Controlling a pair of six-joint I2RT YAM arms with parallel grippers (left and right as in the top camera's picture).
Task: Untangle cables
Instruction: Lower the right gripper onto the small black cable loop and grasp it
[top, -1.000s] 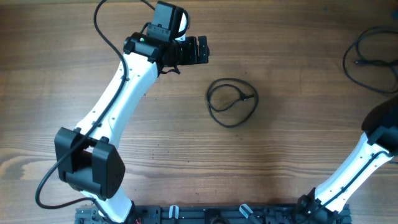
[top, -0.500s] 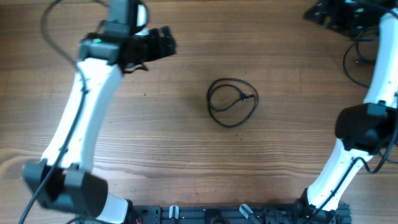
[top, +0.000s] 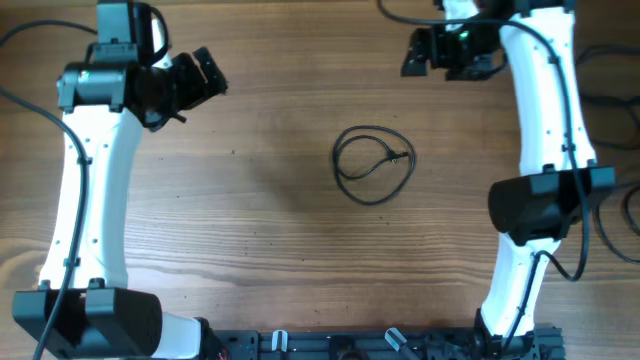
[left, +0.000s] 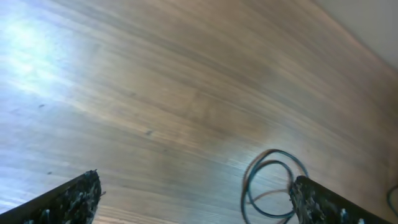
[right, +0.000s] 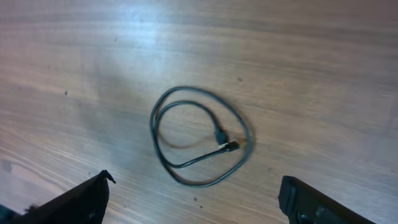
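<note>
Where the overhead view covers the whole desk (top: 250, 230), we find one cable (top: 373, 166) lying near its centre, wound into a loose double loop. Both plug ends (top: 400, 155) rest inside the loop on its right side, close to each other. The cable lies flat on the wood and nothing touches it.

The left gripper (top: 205, 75) is at the far left of the desk, well apart from the cable, and points toward the right. In the left wrist view, we see the left gripper (left: 195, 180) with its fingers (left: 74, 199) spread wide and nothing between them. The cable (left: 249, 186) shows only in part, beside the right-hand finger.

The right gripper (top: 420, 52) is at the far edge of the desk, beyond the cable and slightly to its right. In the right wrist view, we see the right gripper (right: 194, 180) with its fingers (right: 305, 199) likewise wide apart and holding nothing. Here the whole cable (right: 153, 134) appears in the gap ahead of them, clear of both fingers.
</note>
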